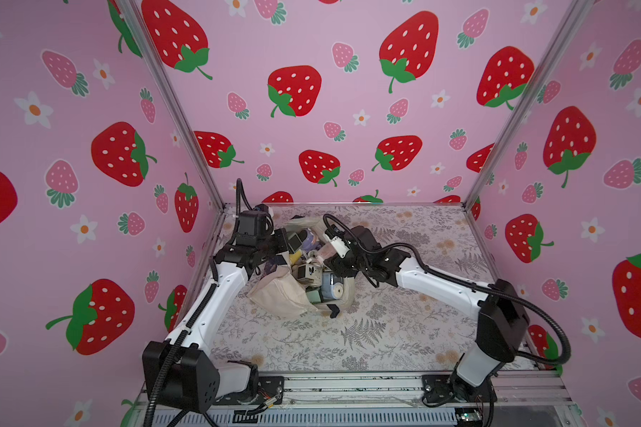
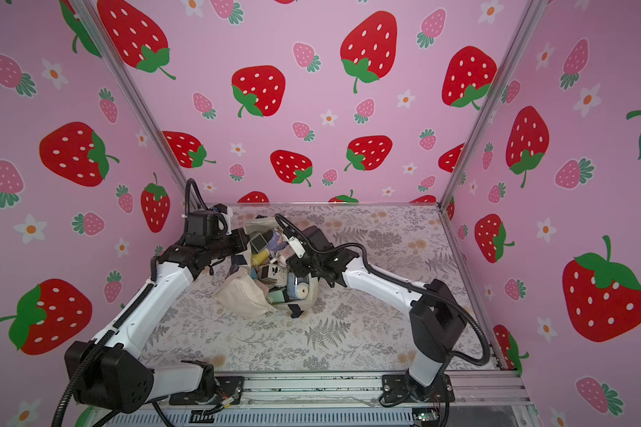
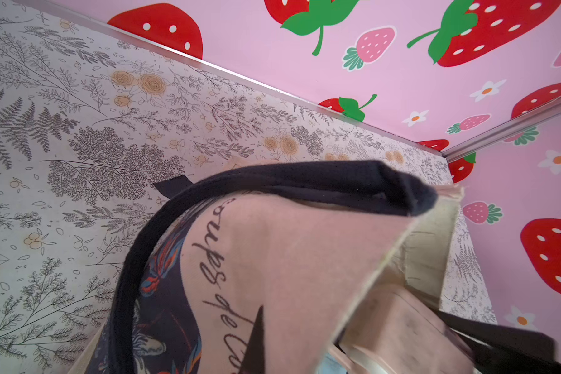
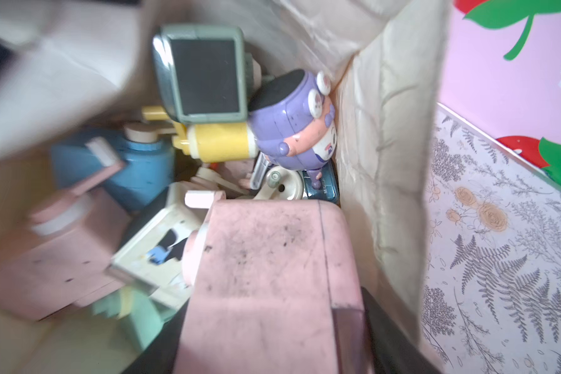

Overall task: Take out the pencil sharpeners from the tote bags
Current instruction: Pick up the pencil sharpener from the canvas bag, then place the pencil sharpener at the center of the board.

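Right gripper [image 1: 328, 257]: reaching into the open mouth of the tote [image 1: 274, 295]. Its jaws are partly closed on a pink sharpener [image 4: 266, 265], with 1 dark finger against each side.

Left gripper [image 1: 282, 244]: fully closed, pinching the tote's canvas rim on its left side beside a navy handle [image 3: 305, 181]. That rim is held raised.

Tote: slumped on the table [image 1: 385, 332], left of centre and nearer the far edge, mouth up.

Contents: every sharpener in view sits inside the tote, piled in contact.
- The grey-green sharpener [image 4: 204, 74] rests over the yellow sharpener [image 4: 221, 142].
- The purple figure [image 4: 289, 129] leans against the canvas wall.
- The blue sharpener [image 4: 143, 162] lies deeper in the pile.
- The cream sharpener [image 4: 156, 246] touches the pink sharpener.
- In a top view, the light-blue sharpener [image 1: 332, 288] lies by the near rim.
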`<action>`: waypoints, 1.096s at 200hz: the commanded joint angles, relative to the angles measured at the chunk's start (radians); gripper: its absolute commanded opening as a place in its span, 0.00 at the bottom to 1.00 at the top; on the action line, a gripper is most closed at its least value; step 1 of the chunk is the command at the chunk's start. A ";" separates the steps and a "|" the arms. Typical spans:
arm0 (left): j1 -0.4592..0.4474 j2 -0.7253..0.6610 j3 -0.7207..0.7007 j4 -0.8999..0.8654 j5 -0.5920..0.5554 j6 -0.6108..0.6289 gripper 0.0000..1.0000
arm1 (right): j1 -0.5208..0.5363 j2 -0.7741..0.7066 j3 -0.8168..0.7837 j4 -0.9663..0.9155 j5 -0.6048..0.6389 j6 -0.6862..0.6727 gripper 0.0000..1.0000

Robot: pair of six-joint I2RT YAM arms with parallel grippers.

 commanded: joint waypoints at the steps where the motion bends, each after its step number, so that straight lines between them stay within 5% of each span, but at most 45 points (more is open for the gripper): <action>1: -0.009 0.004 -0.001 -0.016 -0.003 0.000 0.00 | 0.003 -0.120 -0.033 0.011 -0.029 -0.037 0.39; 51: -0.009 0.002 -0.001 -0.020 -0.015 -0.002 0.00 | -0.112 -0.279 -0.094 0.005 0.027 -0.017 0.42; 91: -0.009 0.006 0.001 -0.023 -0.020 -0.002 0.00 | -0.361 -0.235 -0.095 0.026 0.039 0.121 0.43; 131: -0.009 0.007 0.002 -0.025 -0.027 0.000 0.00 | -0.515 0.000 -0.002 0.092 0.035 0.205 0.41; 219: -0.009 0.006 0.000 -0.031 -0.040 0.005 0.00 | -0.522 0.597 0.554 0.002 -0.048 0.117 0.41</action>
